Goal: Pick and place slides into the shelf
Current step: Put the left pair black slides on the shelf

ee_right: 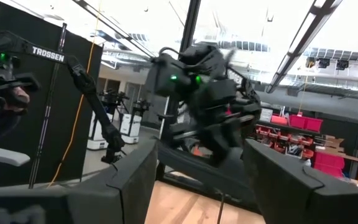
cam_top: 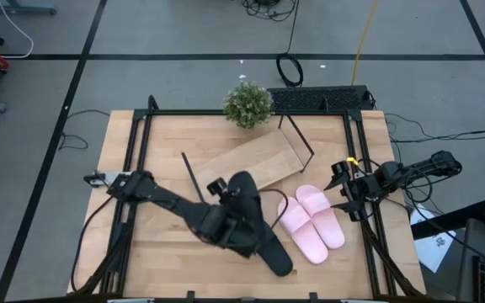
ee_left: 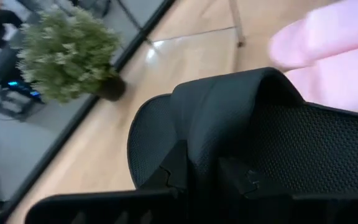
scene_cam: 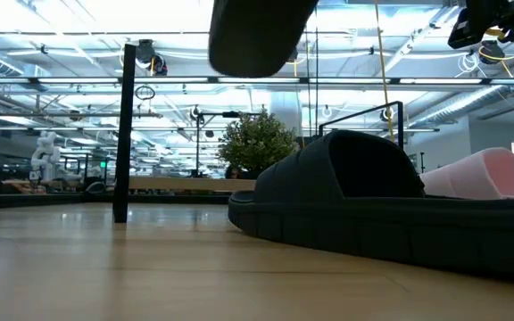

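My left gripper (cam_top: 228, 215) is over the middle of the table, shut on one matte black slide (cam_top: 242, 190). In the low view this slide (scene_cam: 257, 36) hangs high above the tabletop. The other black slide (cam_top: 273, 252) lies sole-down near the table's near edge, partly under my left arm. The pale pink pair (cam_top: 311, 222) lies side by side to its right. The shelf (cam_top: 249, 160), a slanted light-wood board with black rods, stands beyond them. My right gripper (cam_top: 341, 185) waits open at the table's right side, above the surface. My left gripper (ee_left: 207, 177) holds the black slide at its wide strap (ee_left: 229, 118), with the fingers (ee_left: 173, 171) at the strap's near edge. Black on black hides whether one finger is under the strap. The slide is lifted clear of the table and roughly level.
A small potted plant (cam_top: 247, 104) stands at the table's far edge, just behind the shelf's left part. Black frame rails (cam_top: 137, 168) run along both table sides. Bare wood (cam_top: 158, 252) lies left of the slides. A person's hand (ee_right: 11, 99) shows in the room beyond.
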`<state>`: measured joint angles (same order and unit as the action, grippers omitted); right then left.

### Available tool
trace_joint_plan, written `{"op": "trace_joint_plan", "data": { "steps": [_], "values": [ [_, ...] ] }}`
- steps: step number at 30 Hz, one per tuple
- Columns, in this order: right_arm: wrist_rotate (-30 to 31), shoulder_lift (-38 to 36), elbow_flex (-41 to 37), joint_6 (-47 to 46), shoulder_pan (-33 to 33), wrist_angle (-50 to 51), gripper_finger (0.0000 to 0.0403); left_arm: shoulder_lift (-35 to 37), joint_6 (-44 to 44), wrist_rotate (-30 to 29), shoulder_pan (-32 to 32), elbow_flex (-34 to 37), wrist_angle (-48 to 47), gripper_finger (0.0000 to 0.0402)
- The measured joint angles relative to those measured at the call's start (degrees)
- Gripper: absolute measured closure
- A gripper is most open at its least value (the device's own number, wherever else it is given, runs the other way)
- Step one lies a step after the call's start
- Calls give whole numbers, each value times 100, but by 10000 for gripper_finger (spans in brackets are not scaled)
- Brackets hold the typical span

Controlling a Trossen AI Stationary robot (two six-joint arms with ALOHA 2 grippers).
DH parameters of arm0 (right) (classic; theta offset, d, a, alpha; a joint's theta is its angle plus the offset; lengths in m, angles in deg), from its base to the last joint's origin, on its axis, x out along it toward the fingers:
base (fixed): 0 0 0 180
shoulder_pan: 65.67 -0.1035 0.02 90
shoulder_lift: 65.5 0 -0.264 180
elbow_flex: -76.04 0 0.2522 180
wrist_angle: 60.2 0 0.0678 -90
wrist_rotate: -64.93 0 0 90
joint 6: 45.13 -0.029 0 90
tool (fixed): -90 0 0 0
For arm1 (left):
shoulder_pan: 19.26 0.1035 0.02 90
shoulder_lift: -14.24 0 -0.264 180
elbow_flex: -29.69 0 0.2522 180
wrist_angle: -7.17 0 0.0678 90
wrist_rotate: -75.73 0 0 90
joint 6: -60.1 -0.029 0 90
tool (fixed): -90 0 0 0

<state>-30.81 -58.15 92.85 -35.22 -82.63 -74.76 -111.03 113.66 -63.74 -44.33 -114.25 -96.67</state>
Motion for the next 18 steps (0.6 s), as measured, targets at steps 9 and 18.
{"op": "trace_joint_plan", "data": {
  "steps": [9,18],
  "values": [
    [0,0,-1,1,0,172,177,-13,-432,-42,376,720,11,367],
    [0,0,0,-13,-1,206,177,152,-190,-457,412,1619,10,367]
  ]
}}
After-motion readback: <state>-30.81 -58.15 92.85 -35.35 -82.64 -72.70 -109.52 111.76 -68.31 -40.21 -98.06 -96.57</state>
